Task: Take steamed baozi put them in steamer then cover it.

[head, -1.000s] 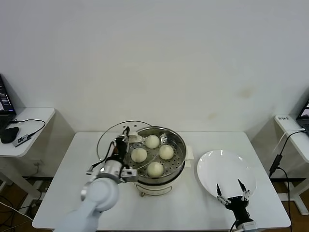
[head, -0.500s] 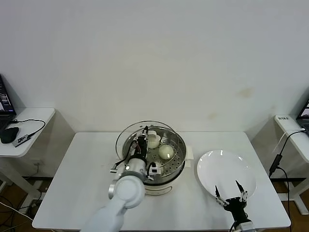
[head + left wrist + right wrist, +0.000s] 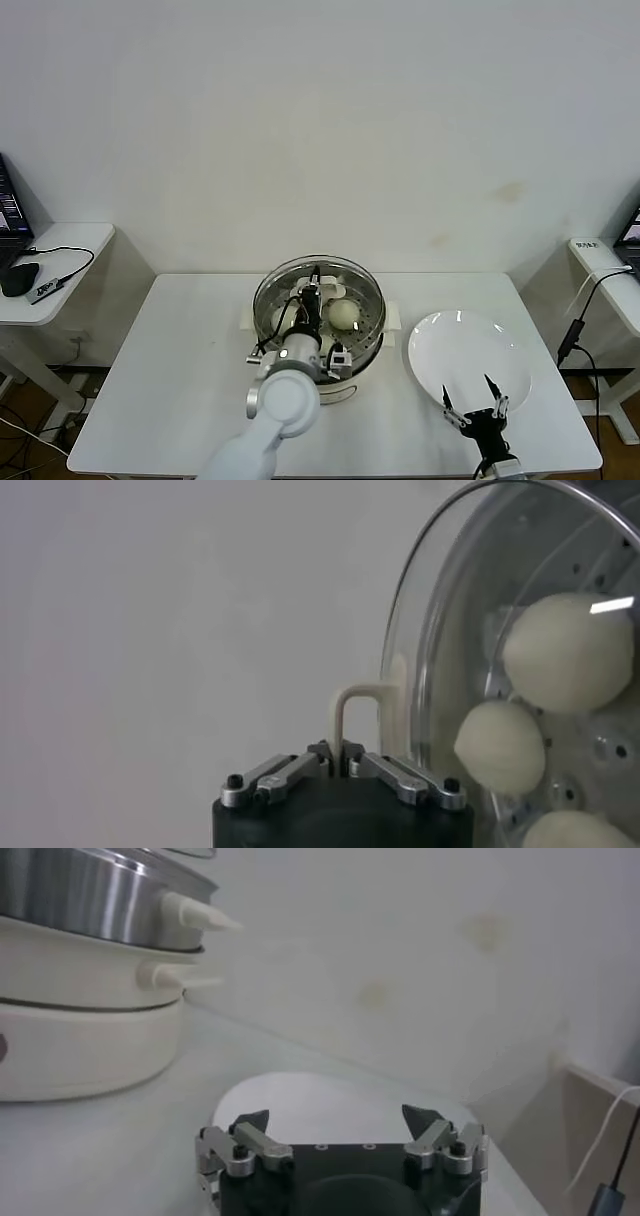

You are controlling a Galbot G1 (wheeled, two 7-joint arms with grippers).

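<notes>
The left gripper [image 3: 314,292] is being held over the steamer [image 3: 320,318], its jaws clamped on the cream handle [image 3: 352,715] of the glass lid [image 3: 318,290]. The lid is being kept level over the pot's rim; whether it is fully seated cannot be told. Steamed baozi [image 3: 343,314] are being seen through the glass, smooth, round and cream-white, lying on the perforated tray directly beneath the gripper. The steamer is being supported at the centre of the white table [image 3: 170,370]. At the steamer's 3 o'clock, a white plate [image 3: 468,355] is lying bare. The right gripper [image 3: 475,408] is being kept at the plate's 6 o'clock edge, fingers spread apart, nothing held.
</notes>
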